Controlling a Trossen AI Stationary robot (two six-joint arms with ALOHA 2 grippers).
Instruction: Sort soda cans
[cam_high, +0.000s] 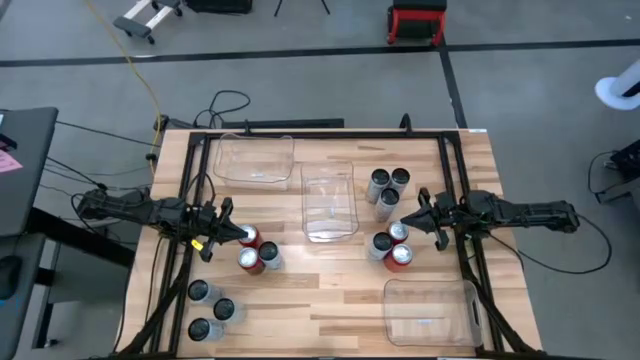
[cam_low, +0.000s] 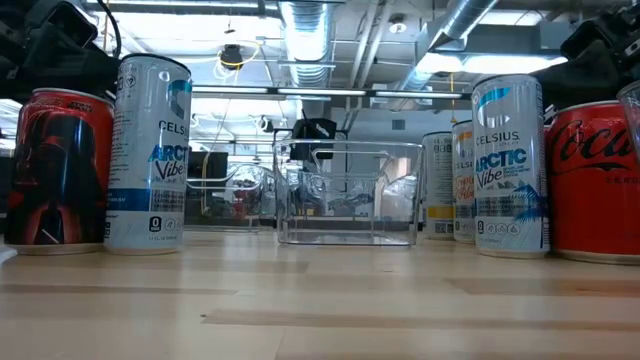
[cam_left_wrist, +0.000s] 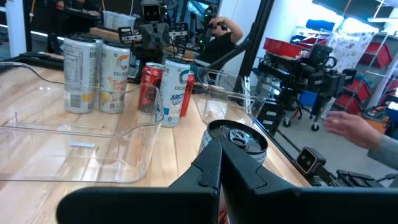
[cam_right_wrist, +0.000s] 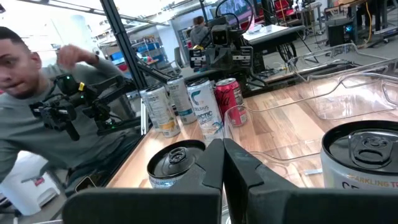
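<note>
My left gripper (cam_high: 232, 235) is shut at the left middle of the table, its tips right beside a red can (cam_high: 248, 237), of which only a bit shows by the fingers in the left wrist view (cam_left_wrist: 236, 138). Another red can (cam_high: 251, 259) and a silver can (cam_high: 270, 255) stand next to it. My right gripper (cam_high: 406, 222) is shut at the right, beside a cluster of three cans (cam_high: 398, 232). In the right wrist view its tips (cam_right_wrist: 221, 152) stand between two can tops (cam_right_wrist: 177, 160). Three dark cans (cam_high: 210, 308) stand at the near left and three grey cans (cam_high: 389, 188) at the far right. My left gripper's shut fingertips (cam_left_wrist: 219, 149) come level from the table's left at the upper side of the red can (cam_left_wrist: 214, 134), which stands upright on the table; I cannot tell whether they touch it. My right gripper's shut fingertips (cam_right_wrist: 214, 155) come level from the table's right beside the cluster's nearest can (cam_high: 398, 232); I cannot tell whether they touch it.
Three clear plastic bins stand on the table: one at the far left (cam_high: 254, 160), one in the middle (cam_high: 329, 200), one at the near right (cam_high: 430, 310). A person (cam_right_wrist: 37, 93) shows beyond the table's edge, and a hand (cam_left_wrist: 354, 127) reaches in.
</note>
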